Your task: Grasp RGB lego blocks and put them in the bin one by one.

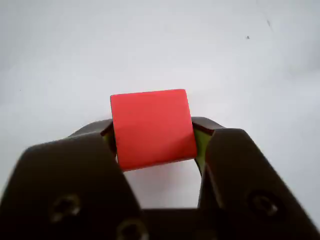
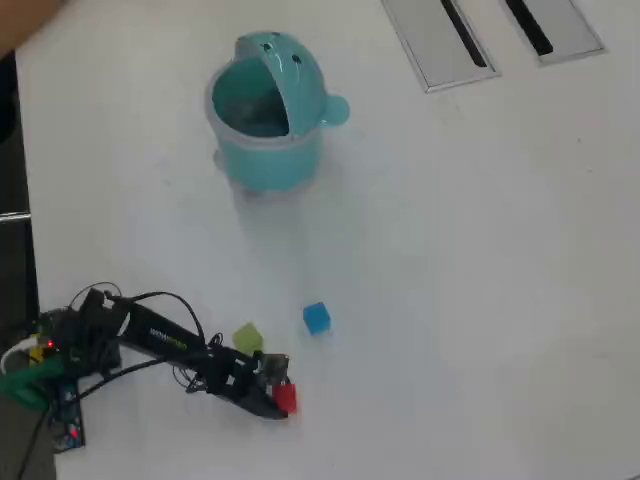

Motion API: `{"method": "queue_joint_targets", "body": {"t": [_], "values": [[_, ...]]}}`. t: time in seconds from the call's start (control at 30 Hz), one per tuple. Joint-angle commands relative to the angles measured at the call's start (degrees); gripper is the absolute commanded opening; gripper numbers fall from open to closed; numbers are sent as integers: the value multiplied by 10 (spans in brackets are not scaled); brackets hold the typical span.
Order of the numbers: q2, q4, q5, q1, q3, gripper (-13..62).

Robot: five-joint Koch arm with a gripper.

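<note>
Gripper pinching red cube between jaws, low over table. Teal bin well apart, ahead. Grip near cube's lower edge; could twist out in transit.

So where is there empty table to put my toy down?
Lots of bare table lies right of the blue cube, below the grey slotted panels. Also between the bin and the cubes. It is crowded bottom-left, around the arm, yellow-green cube and red cube.
</note>
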Motion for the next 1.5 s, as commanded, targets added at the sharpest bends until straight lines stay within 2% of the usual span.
{"method": "queue_joint_targets", "body": {"t": [0.0, 0.33, 0.47, 1.1, 1.47], "values": [[42, -2, -1, -7, -40, 88], [168, -2, 52, -55, -33, 90], [223, -2, 134, -93, -30, 93], [425, 43, 141, -243, 70, 92], [509, 25, 137, -382, 117, 91]]}}
